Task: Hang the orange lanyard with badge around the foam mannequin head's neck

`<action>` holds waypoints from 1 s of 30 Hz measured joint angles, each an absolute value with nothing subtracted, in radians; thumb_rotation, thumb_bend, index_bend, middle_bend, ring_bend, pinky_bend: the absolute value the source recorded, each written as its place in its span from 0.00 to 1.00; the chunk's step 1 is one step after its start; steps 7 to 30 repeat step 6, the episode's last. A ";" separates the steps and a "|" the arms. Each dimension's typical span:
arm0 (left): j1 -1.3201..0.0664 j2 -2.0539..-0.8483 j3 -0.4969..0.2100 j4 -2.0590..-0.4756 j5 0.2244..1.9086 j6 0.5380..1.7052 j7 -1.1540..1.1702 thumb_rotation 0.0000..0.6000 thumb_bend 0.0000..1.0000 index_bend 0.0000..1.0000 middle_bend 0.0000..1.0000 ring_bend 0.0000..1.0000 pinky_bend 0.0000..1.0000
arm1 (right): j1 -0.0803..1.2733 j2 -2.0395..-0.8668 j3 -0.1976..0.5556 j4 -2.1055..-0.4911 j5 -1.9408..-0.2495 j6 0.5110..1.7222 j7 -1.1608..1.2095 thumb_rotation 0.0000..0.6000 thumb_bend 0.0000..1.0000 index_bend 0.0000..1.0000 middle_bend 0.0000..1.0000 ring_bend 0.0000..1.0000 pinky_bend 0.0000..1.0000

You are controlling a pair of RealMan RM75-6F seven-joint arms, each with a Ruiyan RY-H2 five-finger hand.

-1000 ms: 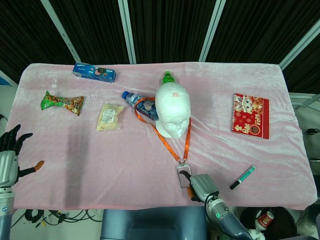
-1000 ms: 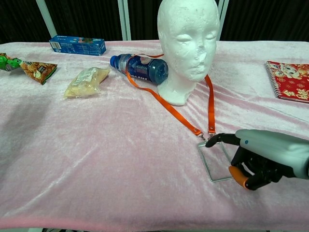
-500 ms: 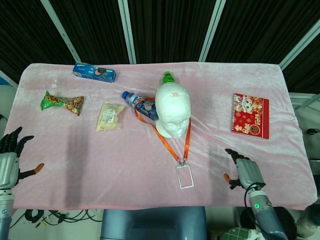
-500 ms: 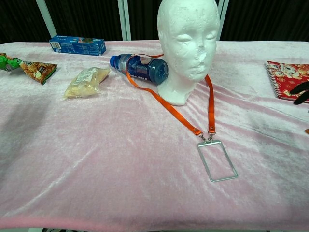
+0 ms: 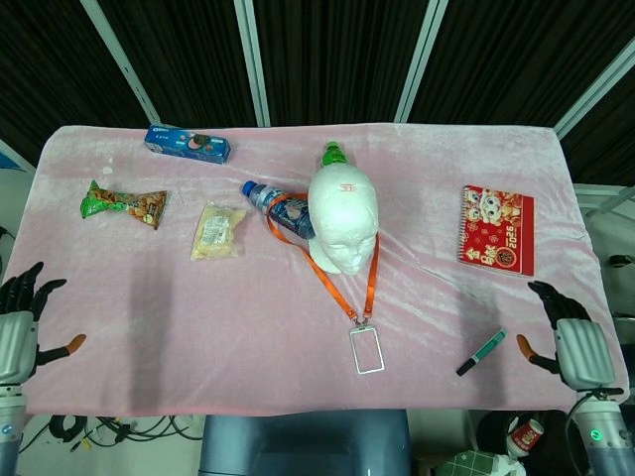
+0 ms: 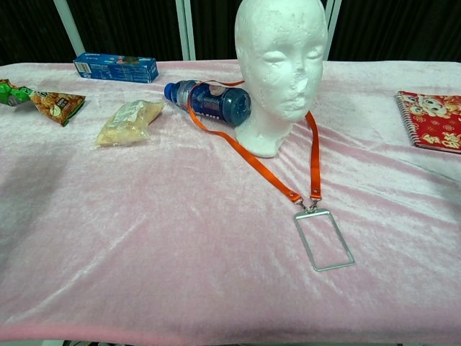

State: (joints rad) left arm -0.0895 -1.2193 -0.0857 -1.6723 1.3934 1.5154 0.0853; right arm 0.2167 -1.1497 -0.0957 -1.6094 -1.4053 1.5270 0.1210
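Surface: pink velvety cloth covers your whole table, dark curtains behind it.
Mannequin head: white foam mannequin head stands upright at the middle of the head view, face toward you in the chest view.
Lanyard: orange lanyard is looped around the neck already; both straps run down the cloth toward you and meet at a metal clip.
Badge: clear badge holder lies flat on the cloth just below centre, attached to the clip, nothing touching it.
Left hand: your left hand sits at the lower left edge of the head view, over the cloth's left edge, fingers spread apart and holding nothing. Chest view doesn't show it.
Right hand: your right hand is at the lower right edge of the head view, fingers apart, nothing in it, well apart from the badge.
Marker: green marker lies on the cloth between the badge and your right hand.
Bottles: blue bottle lies on its side touching the head's base, one strap draped over it; green-capped bottle pokes out behind the head.
Other stuff: red notebook at right, blue cookie box upper left, green snack bag and pale snack bag at left.
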 measured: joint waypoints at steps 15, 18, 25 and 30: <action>-0.087 -1.208 -0.081 -1.686 1.390 1.506 0.079 1.00 0.07 0.22 0.01 0.00 0.00 | 0.165 -1.227 -0.122 -1.513 -1.539 1.609 0.060 1.00 0.24 0.15 0.13 0.19 0.19; -0.087 -1.208 -0.081 -1.686 1.390 1.506 0.079 1.00 0.07 0.22 0.01 0.00 0.00 | 0.165 -1.227 -0.122 -1.513 -1.539 1.609 0.060 1.00 0.24 0.15 0.13 0.19 0.19; -0.087 -1.208 -0.081 -1.686 1.390 1.506 0.079 1.00 0.07 0.22 0.01 0.00 0.00 | 0.165 -1.227 -0.122 -1.513 -1.539 1.609 0.060 1.00 0.24 0.15 0.13 0.19 0.19; -0.087 -1.208 -0.081 -1.686 1.390 1.506 0.079 1.00 0.07 0.22 0.01 0.00 0.00 | 0.165 -1.227 -0.122 -1.513 -1.539 1.609 0.060 1.00 0.24 0.15 0.13 0.19 0.19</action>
